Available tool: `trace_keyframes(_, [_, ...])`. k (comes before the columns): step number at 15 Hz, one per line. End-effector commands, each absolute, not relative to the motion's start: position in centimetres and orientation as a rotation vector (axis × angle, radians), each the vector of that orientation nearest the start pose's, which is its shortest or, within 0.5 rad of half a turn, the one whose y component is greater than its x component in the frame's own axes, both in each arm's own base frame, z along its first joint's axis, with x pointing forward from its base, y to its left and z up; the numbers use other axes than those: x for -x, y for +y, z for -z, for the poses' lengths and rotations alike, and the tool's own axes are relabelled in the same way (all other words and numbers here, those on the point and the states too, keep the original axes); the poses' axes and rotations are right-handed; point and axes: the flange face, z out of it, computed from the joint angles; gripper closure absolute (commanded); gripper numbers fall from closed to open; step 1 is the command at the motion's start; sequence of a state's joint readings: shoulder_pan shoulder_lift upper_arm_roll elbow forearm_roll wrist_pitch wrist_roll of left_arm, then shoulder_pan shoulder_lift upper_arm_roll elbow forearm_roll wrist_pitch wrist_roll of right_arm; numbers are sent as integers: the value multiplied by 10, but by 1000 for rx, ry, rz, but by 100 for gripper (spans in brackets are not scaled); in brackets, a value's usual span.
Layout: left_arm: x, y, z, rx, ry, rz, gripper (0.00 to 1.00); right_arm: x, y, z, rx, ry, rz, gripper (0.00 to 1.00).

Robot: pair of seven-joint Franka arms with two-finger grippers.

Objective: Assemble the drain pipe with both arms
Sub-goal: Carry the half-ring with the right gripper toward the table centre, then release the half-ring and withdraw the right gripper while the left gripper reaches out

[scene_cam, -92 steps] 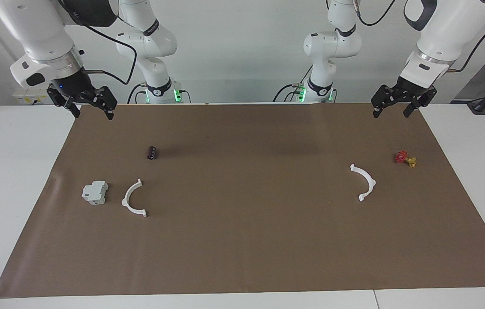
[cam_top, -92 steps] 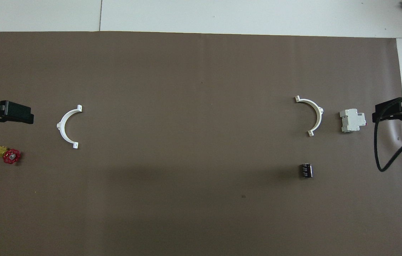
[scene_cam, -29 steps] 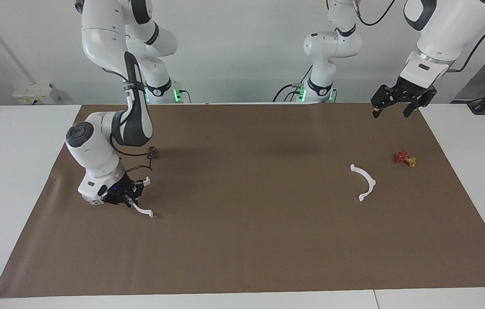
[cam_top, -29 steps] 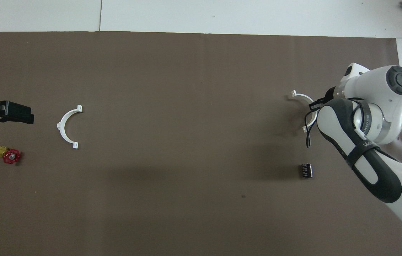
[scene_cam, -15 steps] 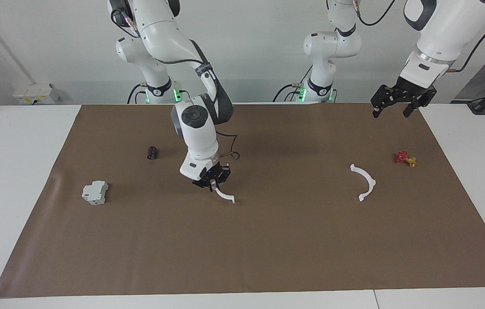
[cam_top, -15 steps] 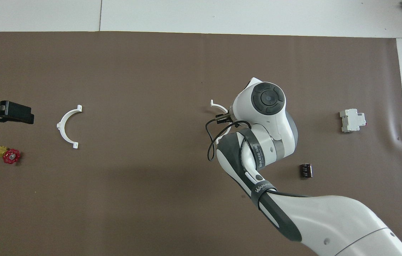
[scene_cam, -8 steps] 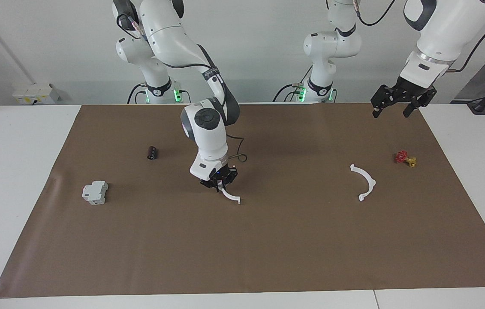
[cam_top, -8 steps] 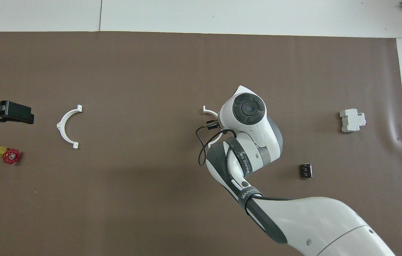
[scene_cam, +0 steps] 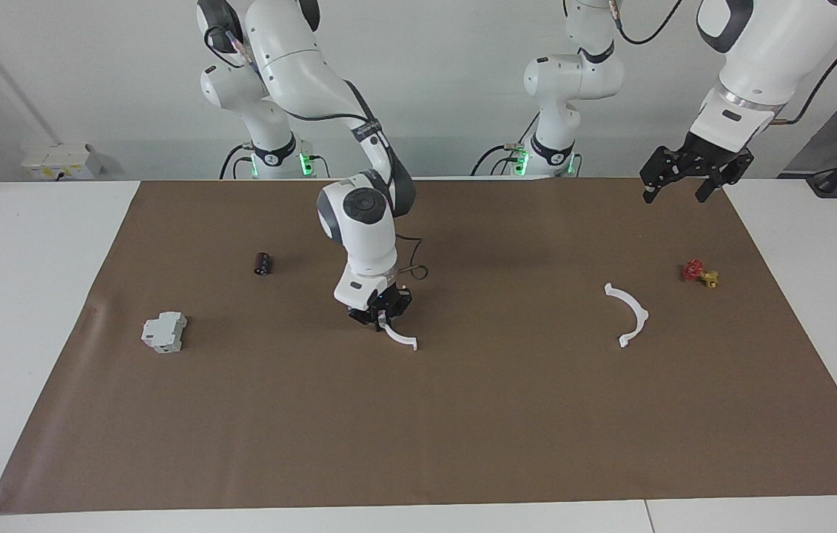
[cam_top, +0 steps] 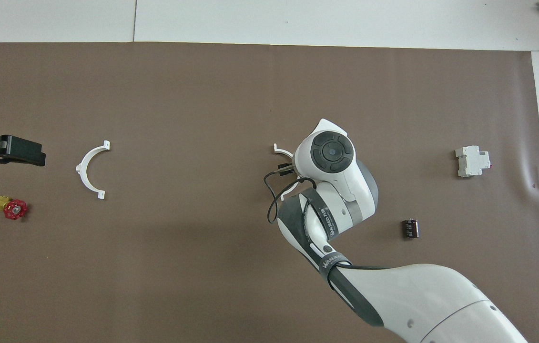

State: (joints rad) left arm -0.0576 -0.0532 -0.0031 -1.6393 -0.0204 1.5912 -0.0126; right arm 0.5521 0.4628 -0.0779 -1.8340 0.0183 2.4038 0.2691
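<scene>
One white half-ring (scene_cam: 401,339) has been carried mid-mat by the right gripper (scene_cam: 381,320), fingers now opening to release it, while the other half-ring (scene_cam: 630,314) lies untouched under the wide-open, waiting left gripper (scene_cam: 687,186).

We have two high cameras on one scene. The facing view looks from across the white surface (scene_cam: 33,311) toward the two robot bases, slanting down from well back, so the whole flat brown paper mat (scene_cam: 462,429), the wall and both arms show. The overhead view sits above the robots' end and looks steeply down and forward, nearer in, and the mat (cam_top: 202,85) nearly fills it. Both share the mat and the right arm's black two-finger pincer (scene_cam: 381,320) low over its middle; in the overhead view the arm's white wrist (cam_top: 331,152) covers most of that pincer. The views are half a turn apart.
</scene>
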Motion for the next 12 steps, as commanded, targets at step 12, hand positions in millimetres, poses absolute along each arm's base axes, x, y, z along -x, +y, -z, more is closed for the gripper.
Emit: trace_keyframes(12, [-525,-26,-573,3160,-72,264,0,-612,50,-503,3117,334,138,0])
